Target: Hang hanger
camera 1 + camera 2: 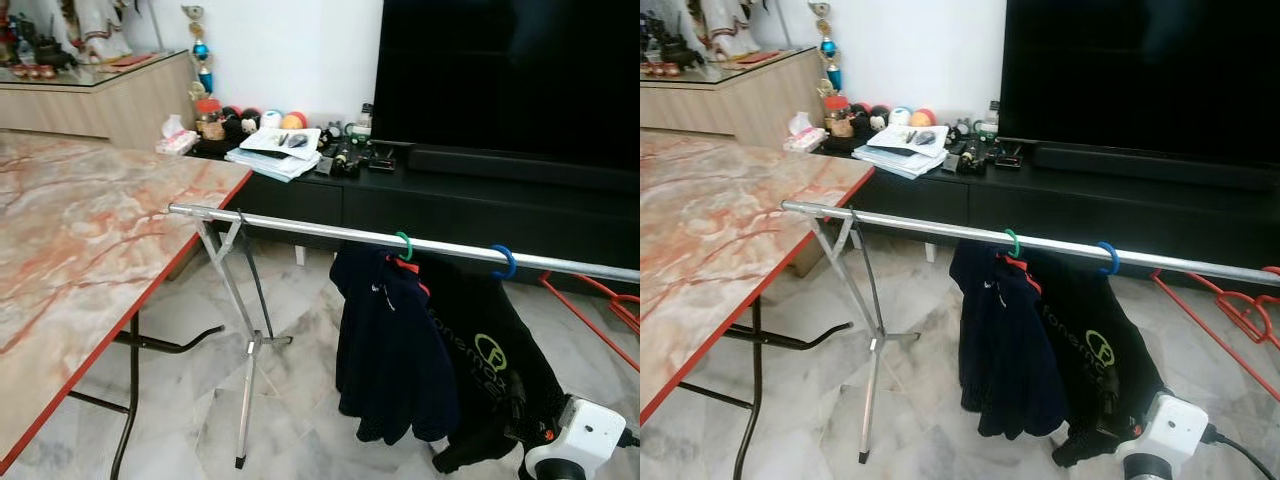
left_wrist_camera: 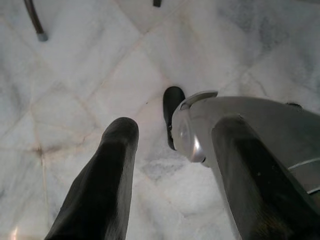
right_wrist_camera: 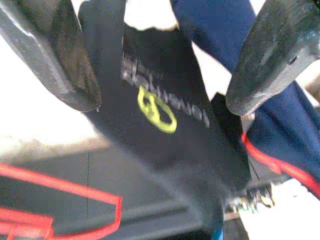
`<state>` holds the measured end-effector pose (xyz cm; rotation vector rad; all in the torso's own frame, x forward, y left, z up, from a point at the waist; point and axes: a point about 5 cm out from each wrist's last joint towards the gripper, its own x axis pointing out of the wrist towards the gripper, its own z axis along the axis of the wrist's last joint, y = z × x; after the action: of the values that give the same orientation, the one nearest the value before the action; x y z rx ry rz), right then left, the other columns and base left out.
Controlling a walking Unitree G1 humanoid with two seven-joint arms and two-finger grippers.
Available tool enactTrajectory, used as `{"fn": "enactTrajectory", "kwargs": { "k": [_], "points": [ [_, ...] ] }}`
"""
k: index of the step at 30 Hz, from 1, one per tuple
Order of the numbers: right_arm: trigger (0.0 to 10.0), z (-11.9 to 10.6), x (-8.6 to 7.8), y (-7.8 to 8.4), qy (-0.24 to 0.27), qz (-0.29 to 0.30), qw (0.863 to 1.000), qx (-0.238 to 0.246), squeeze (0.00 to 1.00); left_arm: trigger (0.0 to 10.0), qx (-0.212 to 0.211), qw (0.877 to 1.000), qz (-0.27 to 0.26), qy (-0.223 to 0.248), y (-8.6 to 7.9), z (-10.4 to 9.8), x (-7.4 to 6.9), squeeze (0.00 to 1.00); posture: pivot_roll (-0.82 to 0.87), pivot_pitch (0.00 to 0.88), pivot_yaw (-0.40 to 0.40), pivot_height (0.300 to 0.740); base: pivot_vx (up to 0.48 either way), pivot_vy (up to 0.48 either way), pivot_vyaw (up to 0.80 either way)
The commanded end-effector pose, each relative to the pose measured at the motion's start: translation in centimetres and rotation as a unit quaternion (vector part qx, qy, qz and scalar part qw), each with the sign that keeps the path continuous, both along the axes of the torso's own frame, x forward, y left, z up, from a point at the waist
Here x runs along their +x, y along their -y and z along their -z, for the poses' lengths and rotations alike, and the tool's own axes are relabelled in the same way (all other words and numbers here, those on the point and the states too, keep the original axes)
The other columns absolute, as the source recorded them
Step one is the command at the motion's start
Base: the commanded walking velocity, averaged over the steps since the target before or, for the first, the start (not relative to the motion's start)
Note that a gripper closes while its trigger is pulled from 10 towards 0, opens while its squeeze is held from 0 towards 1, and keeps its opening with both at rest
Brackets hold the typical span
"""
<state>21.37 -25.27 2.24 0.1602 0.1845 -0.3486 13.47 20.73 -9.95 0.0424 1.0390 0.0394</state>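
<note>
Left eye view: 2 shirts on rail; red hanger light, stiff, grab the neck. Right end effector fingers apart, empty; left end effector apart too.

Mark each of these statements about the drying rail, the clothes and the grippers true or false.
1. Two garments hang on the silver metal rail. True.
2. The navy jacket hangs from a blue hanger hook. False: its hook is green; the blue hook carries the black shirt with the yellow-green logo.
3. The right gripper is shut on a hanger. False: it is open, with the black shirt beyond it.
4. Red hangers sit right of the clothes. True.
5. The left gripper points at the marble floor. True.
</note>
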Motion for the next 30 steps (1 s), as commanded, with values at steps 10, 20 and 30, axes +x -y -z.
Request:
{"fn": "enactTrajectory", "kwargs": {
  "k": [10, 20, 30],
  "points": [
    [10.0, 0.44, 0.55, -0.03, -0.009, 0.009, 1.0, 0.004, 0.0, 10.0, 0.011, 1.0, 0.015, -0.013, -0.47, 0.04, -0.27, 0.0, 0.11, 0.001, -0.002, 0.74, 0.0, -0.218, 0.0],
    [10.0, 0.71, 0.84, 0.2, -0.016, 0.015, 1.0, 0.001, 0.0, 10.0, 0.006, 1.0, 0.014, -0.02, -0.44, 0.14, -0.48, 0.0, 0.11, 0.0, -0.003, 0.74, 0.0, -0.051, 0.0],
    [10.0, 1.05, 0.93, 0.22, -0.022, 0.02, 1.0, 0.002, 0.0, 10.0, 0.01, 1.0, 0.02, -0.017, -0.48, 0.09, -0.39, 0.0, 0.11, 0.0, -0.002, 0.74, 0.0, -0.214, 0.0]
  ]
}}
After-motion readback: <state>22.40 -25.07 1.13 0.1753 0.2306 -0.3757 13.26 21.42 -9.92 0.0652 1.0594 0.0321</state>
